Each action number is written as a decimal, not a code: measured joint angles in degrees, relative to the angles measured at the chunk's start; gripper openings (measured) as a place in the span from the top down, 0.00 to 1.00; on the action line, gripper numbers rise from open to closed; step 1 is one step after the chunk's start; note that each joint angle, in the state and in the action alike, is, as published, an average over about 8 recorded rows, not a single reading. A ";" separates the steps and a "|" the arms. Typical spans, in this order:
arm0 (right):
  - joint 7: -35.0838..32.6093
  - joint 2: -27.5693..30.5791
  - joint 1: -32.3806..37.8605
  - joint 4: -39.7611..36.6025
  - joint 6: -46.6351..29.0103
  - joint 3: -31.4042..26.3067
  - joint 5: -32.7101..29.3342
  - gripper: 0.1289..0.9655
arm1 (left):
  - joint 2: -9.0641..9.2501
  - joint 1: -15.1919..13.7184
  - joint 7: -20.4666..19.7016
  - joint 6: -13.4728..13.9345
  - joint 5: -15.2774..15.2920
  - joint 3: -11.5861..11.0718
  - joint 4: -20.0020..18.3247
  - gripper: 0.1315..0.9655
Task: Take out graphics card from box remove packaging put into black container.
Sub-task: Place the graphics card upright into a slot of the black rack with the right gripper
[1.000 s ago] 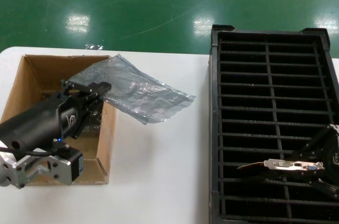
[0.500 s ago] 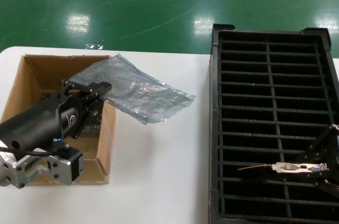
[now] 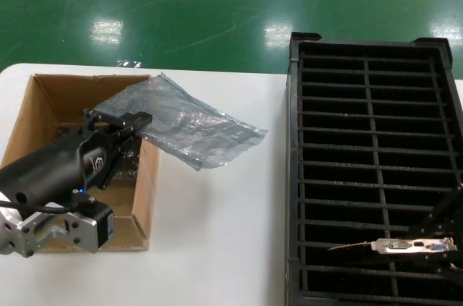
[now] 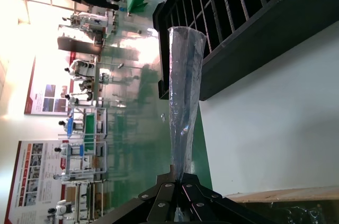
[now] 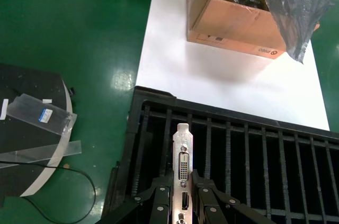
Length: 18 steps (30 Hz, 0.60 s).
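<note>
A glossy green floor (image 3: 217, 2) with lamp reflections lies behind a white bench (image 3: 224, 234) in the head view. On the bench's left stands the box (image 3: 43, 114), brown corrugated cardboard, open at the top; on its right lies the black container (image 3: 293, 176), a rigid plastic tray ribbed into 2 columns of narrow slots. The left gripper (image 3: 119, 121) is over the box, its fingers closed on one edge of the packaging (image 3: 192, 129), a crinkly translucent grey-blue bag that drapes over the box's wall and onto the bench. At the container's near right corner the right gripper (image 3: 443, 247) holds the graphics card (image 3: 405, 246) upright over a slot, its silver bracket with a blue port showing, the thin board pointing down. In the left wrist view the packaging (image 4: 184, 97) rises from between the closed fingers (image 4: 164, 198), with the container (image 4: 249, 17) and a workshop beyond. In the right wrist view the right gripper (image 5: 183, 195) has its fingers (image 5: 159, 203) clamped on either side of the card's bracket (image 5: 183, 152), which stands above the container's ribs (image 5: 254, 150); farther off are the box (image 5: 233, 20), the hanging packaging (image 5: 296, 1) and the green floor (image 5: 74, 23).
</note>
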 joint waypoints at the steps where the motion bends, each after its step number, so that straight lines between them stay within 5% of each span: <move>1: 0.08 0.05 -0.11 0.18 0.02 0.03 0.04 0.93 | 0.00 0.00 0.00 0.00 0.00 0.00 0.00 0.99; 18: -1.14 -3.37 2.66 -3.76 -1.16 -4.16 -3.89 0.93 | 0.00 0.00 0.00 0.00 0.00 0.00 0.00 0.99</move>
